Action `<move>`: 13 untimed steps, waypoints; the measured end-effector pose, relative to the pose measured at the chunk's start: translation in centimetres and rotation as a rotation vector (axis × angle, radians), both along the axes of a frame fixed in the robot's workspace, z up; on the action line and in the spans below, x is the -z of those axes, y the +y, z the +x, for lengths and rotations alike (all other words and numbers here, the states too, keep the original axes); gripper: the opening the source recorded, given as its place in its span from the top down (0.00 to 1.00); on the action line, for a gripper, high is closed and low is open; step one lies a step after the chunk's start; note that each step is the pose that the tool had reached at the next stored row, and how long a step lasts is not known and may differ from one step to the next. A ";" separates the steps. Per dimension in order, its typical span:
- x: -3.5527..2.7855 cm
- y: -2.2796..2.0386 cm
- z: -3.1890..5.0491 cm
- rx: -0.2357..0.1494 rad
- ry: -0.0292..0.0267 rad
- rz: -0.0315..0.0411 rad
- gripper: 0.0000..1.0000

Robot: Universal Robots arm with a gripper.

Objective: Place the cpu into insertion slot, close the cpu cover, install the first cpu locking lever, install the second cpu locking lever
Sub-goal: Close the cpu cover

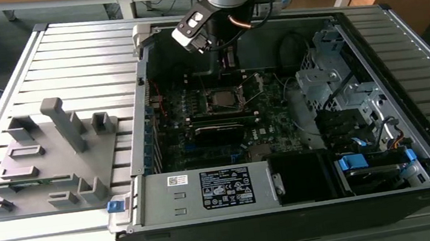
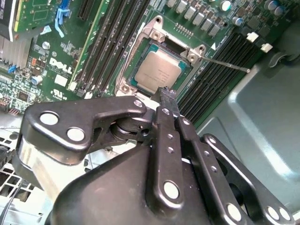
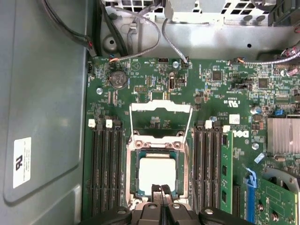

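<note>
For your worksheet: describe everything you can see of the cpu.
The cpu is a small flat square chip with a dull grey metal top and a thin green border. It lies level in the insertion slot, uncovered, with the cpu cover standing open. The shut gripper hangs over one edge; contact cannot be told.

The exterior view looks down from high at the computer case (image 1: 292, 224); both wrist views hover close over the motherboard (image 3: 140, 75), sharing the cpu (image 2: 158, 69).
</note>
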State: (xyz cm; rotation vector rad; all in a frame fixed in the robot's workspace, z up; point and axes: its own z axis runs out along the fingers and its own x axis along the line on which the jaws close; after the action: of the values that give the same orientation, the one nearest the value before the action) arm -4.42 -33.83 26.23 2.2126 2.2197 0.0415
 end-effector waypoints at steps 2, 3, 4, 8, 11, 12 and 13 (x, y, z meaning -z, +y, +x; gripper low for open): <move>0.01 0.00 0.35 0.000 -0.0001 0.0001 0.89; 0.01 0.00 0.51 0.000 0.0000 0.0001 0.89; 0.01 0.00 0.65 0.000 -0.0001 0.0001 0.89; 0.01 0.00 0.80 0.000 -0.0001 0.0002 0.89; 0.00 0.00 0.80 0.000 -0.0002 0.0003 0.89; -0.04 0.00 0.80 0.000 0.0000 -0.0001 0.89; -0.09 0.00 0.80 0.000 0.0000 0.0000 0.89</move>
State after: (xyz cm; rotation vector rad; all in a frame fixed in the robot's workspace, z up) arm -3.61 -33.82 26.33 2.2125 2.2197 0.0415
